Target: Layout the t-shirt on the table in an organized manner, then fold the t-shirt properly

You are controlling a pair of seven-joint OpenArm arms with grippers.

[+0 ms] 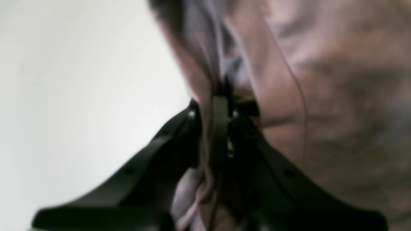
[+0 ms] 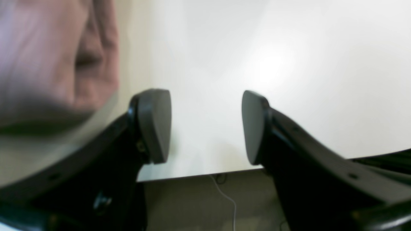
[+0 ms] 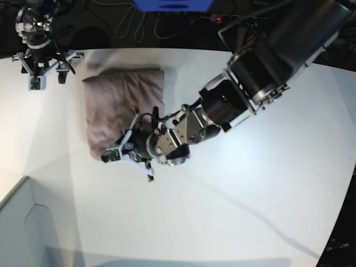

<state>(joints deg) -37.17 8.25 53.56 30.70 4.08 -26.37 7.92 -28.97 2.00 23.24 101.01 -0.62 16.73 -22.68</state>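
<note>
The t-shirt (image 3: 119, 108) lies folded on the table (image 3: 239, 206). The left gripper (image 3: 113, 154) pinches its near edge, jaws closed on cloth. The right gripper (image 2: 205, 125) hangs wide open, empty, over bare tabletop beside the shirt.

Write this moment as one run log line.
left pincer: shut on t-shirt | right pincer: open, empty | t-shirt: folded on table

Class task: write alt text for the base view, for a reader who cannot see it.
On a white table, the left gripper is shut on the lower edge of a folded mauve t-shirt. The right gripper hangs open, empty, beside the shirt's upper corner.
</note>
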